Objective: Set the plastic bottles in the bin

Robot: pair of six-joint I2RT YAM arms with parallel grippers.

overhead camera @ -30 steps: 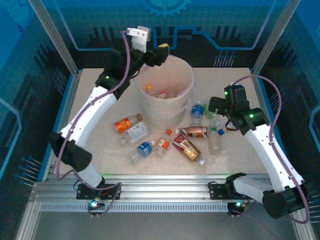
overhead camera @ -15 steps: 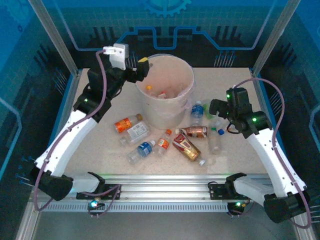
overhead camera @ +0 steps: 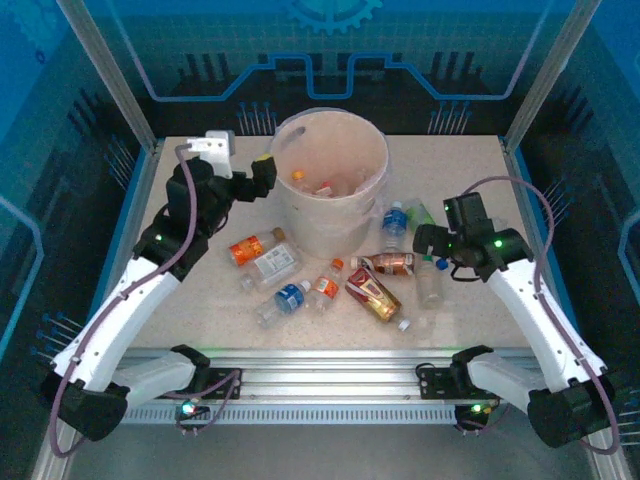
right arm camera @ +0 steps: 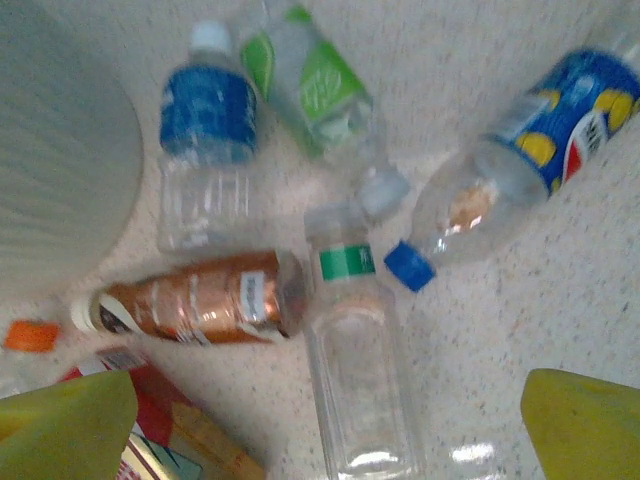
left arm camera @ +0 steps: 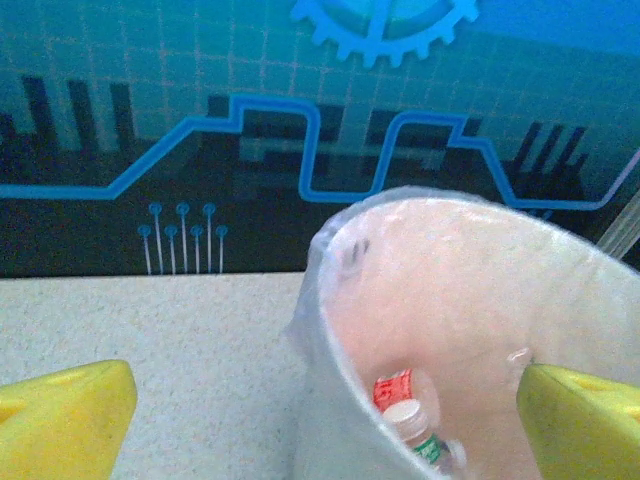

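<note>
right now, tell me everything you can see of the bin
The bin is a large round white bucket standing upright toward the far middle of the speckled table. A translucent pinkish-white bag liner is folded over its rim. It holds a few bottles, one red-labelled. A blue-labelled bottle lies close beside its right side. The open left gripper hovers at its left rim; whether it touches is unclear.
</note>
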